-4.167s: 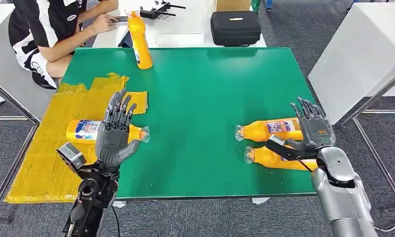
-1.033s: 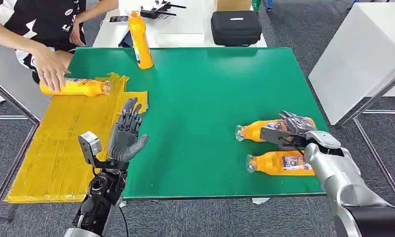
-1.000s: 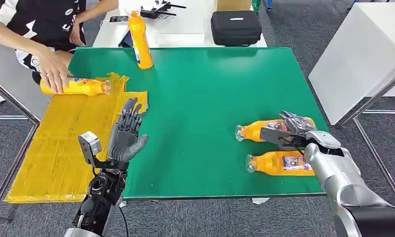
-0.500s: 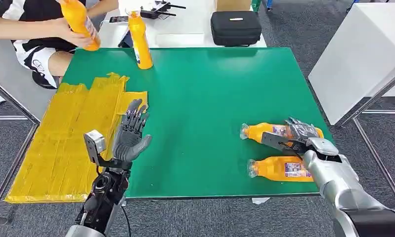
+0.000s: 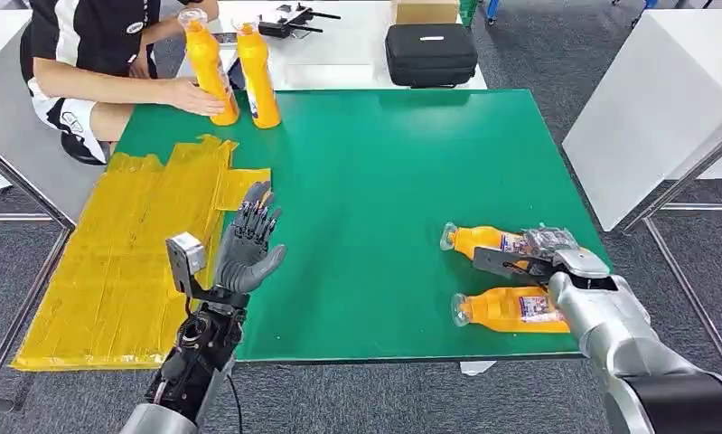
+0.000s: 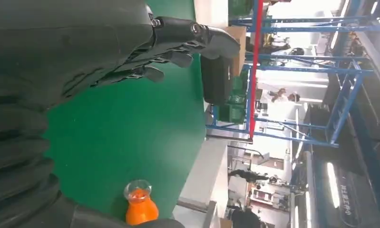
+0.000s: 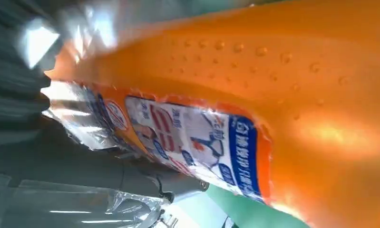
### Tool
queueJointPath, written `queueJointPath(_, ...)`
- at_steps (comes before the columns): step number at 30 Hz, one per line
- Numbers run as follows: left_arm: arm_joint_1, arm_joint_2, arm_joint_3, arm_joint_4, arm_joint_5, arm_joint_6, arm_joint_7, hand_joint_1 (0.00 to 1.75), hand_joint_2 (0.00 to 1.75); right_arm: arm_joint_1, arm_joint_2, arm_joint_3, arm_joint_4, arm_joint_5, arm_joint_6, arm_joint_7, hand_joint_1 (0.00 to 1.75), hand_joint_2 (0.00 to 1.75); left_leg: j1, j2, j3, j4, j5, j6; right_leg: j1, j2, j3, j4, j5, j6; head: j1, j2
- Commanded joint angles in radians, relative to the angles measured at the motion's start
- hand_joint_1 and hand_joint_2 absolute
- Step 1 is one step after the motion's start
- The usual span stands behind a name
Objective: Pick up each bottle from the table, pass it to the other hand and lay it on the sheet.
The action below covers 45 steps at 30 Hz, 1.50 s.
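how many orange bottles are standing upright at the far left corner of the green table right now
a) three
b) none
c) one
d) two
d) Two bottles stand side by side there: one bottle under a person's hand, and a second bottle right beside it.

My right hand (image 5: 545, 251) covers the base end of the farther lying bottle (image 5: 483, 240), so I cannot tell how firmly my fingers close around it. In my right wrist view that bottle's label (image 7: 188, 142) is plainly visible, and the picture's edges cut the body off. The nearer lying bottle (image 5: 511, 309) has its base hidden behind my right forearm. The person (image 5: 95, 45) beside the counter (image 5: 384, 163) is cut off at the top edge. In my left wrist view, my own hand (image 6: 107, 52) hides much of the counter.
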Motion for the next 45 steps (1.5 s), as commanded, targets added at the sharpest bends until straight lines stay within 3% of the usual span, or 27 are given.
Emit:
queueJointPath(1,-0.047,0.018,-0.03,0.093,0.018,0.002,-0.006,0.0,1.75,0.022,0.026,0.055,0.063,0.026,-0.079,0.004,1.75,1.75,0.002,-0.001,0.005,-0.001,-0.002,-0.003,0.001,0.0,0.006,-0.002,-0.002,-0.001,0.0,0.0)
queueJointPath(4,-0.03,0.024,-0.026,0.071,0.02,0.015,-0.006,0.0,1.75,0.03,0.05,0.02,0.029,0.013,-0.278,0.008,1.75,1.75,0.002,0.001,0.007,-0.001,-0.002,-0.004,0.001,0.002,0.007,-0.002,-0.002,-0.001,0.0,0.0)
queueJointPath(8,-0.018,0.022,-0.023,0.059,0.021,0.024,-0.002,0.0,1.75,0.046,0.076,-0.046,-0.015,-0.018,-0.456,0.002,1.75,1.75,0.001,0.005,0.007,0.0,-0.004,-0.005,0.001,0.006,0.006,0.0,-0.002,-0.001,0.0,0.0)
queueJointPath(9,-0.017,0.019,-0.022,0.06,0.021,0.028,-0.001,0.0,1.75,0.066,0.088,-0.086,-0.053,-0.038,-0.584,-0.003,1.75,1.75,0.001,0.003,0.001,0.0,-0.002,-0.002,0.0,0.003,0.001,0.0,0.0,-0.001,0.0,0.0)
queueJointPath(10,-0.017,0.019,-0.022,0.06,0.021,0.028,-0.001,0.0,1.75,0.066,0.088,-0.086,-0.053,-0.038,-0.584,-0.003,1.75,1.75,0.0,0.004,0.002,0.0,-0.003,-0.003,0.0,0.004,0.002,0.0,-0.002,-0.001,0.0,0.0)
queueJointPath(11,-0.018,0.017,-0.023,0.063,0.02,0.034,-0.001,0.0,1.75,0.094,0.104,-0.14,-0.11,-0.092,-0.715,-0.043,1.75,1.75,0.0,0.002,0.0,0.0,-0.002,-0.002,0.0,0.002,0.0,0.0,-0.001,-0.001,0.0,0.0)
queueJointPath(13,-0.021,0.014,-0.024,0.07,0.02,0.043,-0.002,0.0,1.75,0.135,0.123,-0.213,-0.226,-0.12,-0.803,-0.088,1.75,1.75,0.0,0.002,0.0,0.0,-0.002,-0.002,0.0,0.002,0.0,0.0,-0.001,-0.001,0.0,0.0)
queueJointPath(16,-0.024,0.012,-0.026,0.076,0.021,0.05,-0.002,0.0,1.75,0.192,0.158,-0.298,-0.369,-0.126,-0.803,-0.136,1.75,1.75,0.0,0.003,0.001,0.0,-0.003,-0.003,0.0,0.004,0.001,0.0,-0.002,-0.001,0.0,0.0)
queueJointPath(17,-0.025,0.011,-0.028,0.08,0.023,0.054,-0.004,0.0,1.75,0.251,0.239,-0.471,-0.534,-0.15,-0.803,-0.286,1.75,1.75,0.001,0.004,0.002,0.0,-0.004,-0.003,0.0,0.004,0.002,0.001,-0.003,-0.001,0.0,0.0)
queueJointPath(18,-0.025,0.011,-0.028,0.08,0.023,0.054,-0.004,0.0,1.75,0.251,0.239,-0.471,-0.534,-0.15,-0.803,-0.286,1.75,1.75,0.001,0.002,0.0,0.0,-0.003,-0.003,0.0,0.003,0.001,0.0,-0.002,-0.001,0.0,0.0)
queueJointPath(19,-0.026,0.01,-0.032,0.086,0.025,0.057,-0.006,0.0,1.75,0.289,0.329,-0.6,-0.653,-0.175,-0.803,-0.425,1.75,1.75,0.001,0.004,0.001,0.0,-0.004,-0.004,0.001,0.004,0.001,0.001,-0.003,-0.001,0.0,0.0)
queueJointPath(24,-0.026,0.009,-0.034,0.089,0.025,0.058,-0.007,0.0,1.75,0.304,0.354,-0.621,-0.687,-0.194,-0.803,-0.46,1.75,1.75,0.001,0.002,-0.002,0.001,-0.005,-0.004,0.001,0.002,-0.002,0.002,-0.004,-0.001,-0.001,0.0)
queueJointPath(27,-0.028,0.008,-0.041,0.087,0.022,0.059,-0.016,0.0,1.75,0.302,0.397,-0.656,-0.667,-0.336,-0.803,-0.588,1.75,1.75,0.001,-0.002,-0.002,0.001,-0.004,-0.004,0.001,-0.002,0.0,0.002,-0.005,-0.001,0.0,0.0)
queueJointPath(29,-0.026,0.011,-0.069,0.06,0.002,0.06,-0.022,0.0,1.75,0.32,0.373,-0.514,-0.63,-0.551,-0.803,-0.618,1.75,1.75,0.001,-0.002,-0.002,0.001,-0.004,-0.004,0.001,0.0,-0.001,0.0,-0.004,-0.001,0.0,0.0)
queueJointPath(30,-0.029,0.018,-0.1,0.04,-0.02,0.055,-0.02,0.0,1.75,0.342,0.372,-0.43,-0.657,-0.681,-0.694,-0.606,1.75,1.75,0.001,-0.001,-0.004,0.0,-0.003,-0.003,0.001,0.0,-0.003,0.0,-0.003,-0.001,0.0,0.0)
queueJointPath(32,-0.029,0.016,-0.112,0.024,-0.023,0.063,-0.011,0.0,1.75,0.355,0.355,-0.346,-0.668,-0.723,-0.732,-0.568,1.75,1.75,0.002,0.003,-0.001,0.001,-0.005,-0.004,0.001,0.003,-0.001,0.001,-0.004,-0.001,0.0,0.0)
queueJointPath(35,-0.031,0.02,-0.122,0.023,-0.027,0.063,-0.007,0.0,1.75,0.356,0.345,-0.318,-0.666,-0.76,-0.714,-0.564,1.75,1.75,0.001,0.0,-0.003,0.001,-0.004,-0.004,0.001,0.0,-0.002,0.002,-0.004,-0.002,0.0,0.0)
queueJointPath(37,-0.032,0.022,-0.158,0.001,-0.053,0.053,-0.004,0.0,1.75,0.37,0.352,-0.266,-0.673,-0.808,-0.659,-0.567,1.75,1.75,0.001,0.002,-0.002,0.002,-0.005,-0.005,0.001,0.002,-0.001,0.002,-0.005,-0.002,0.0,0.0)
queueJointPath(39,-0.013,0.022,-0.215,-0.083,-0.086,0.056,-0.002,0.0,1.75,0.412,0.377,-0.183,-0.714,-0.921,-0.509,-0.541,1.75,1.75,0.001,0.0,-0.004,0.001,-0.004,-0.004,0.001,0.0,-0.003,0.001,-0.004,-0.001,0.0,0.0)
queueJointPath(45,0.055,0.048,-0.293,-0.28,-0.101,0.099,0.046,0.0,1.75,0.381,0.429,-0.017,-0.64,-0.98,-0.441,-0.51,1.75,1.75,0.002,0.007,-0.002,0.001,-0.006,-0.005,0.002,0.006,-0.003,0.002,-0.004,-0.001,0.0,0.0)
